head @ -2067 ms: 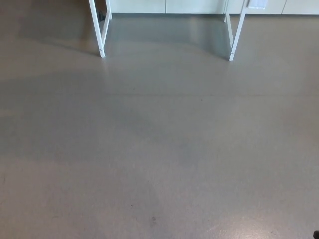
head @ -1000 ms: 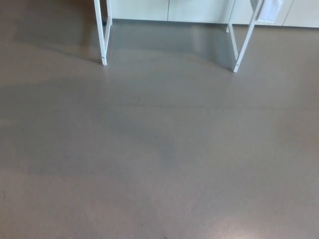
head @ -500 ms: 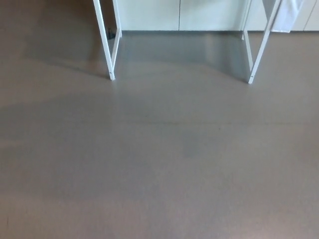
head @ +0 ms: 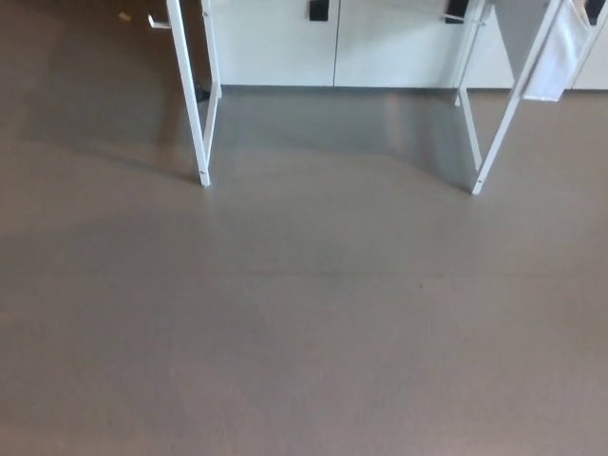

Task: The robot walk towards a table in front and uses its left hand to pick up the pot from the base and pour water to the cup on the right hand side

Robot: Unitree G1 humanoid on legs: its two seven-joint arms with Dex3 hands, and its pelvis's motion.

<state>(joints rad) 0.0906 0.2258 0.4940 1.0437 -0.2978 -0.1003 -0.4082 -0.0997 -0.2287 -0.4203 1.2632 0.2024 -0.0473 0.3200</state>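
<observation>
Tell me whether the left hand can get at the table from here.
Probably not. No hand shows in the head view, and only the white table legs show at the top, with open grey floor between them and the camera. The tabletop is out of frame.

Lab-like room: white cabinets (head: 275, 43), table legs (head: 190, 95)

A bare grey-brown floor (head: 304, 332) fills most of the head view. At the far edge stand the white legs of the bench: one pair at the left (head: 195, 104), another at the right (head: 494, 123), each slanting down to the floor. Only the legs show; the top is out of frame. Behind them runs a row of white cabinets (head: 332, 43) with dark handles (head: 318, 9). A white cloth (head: 560, 52) hangs at the far right.
</observation>
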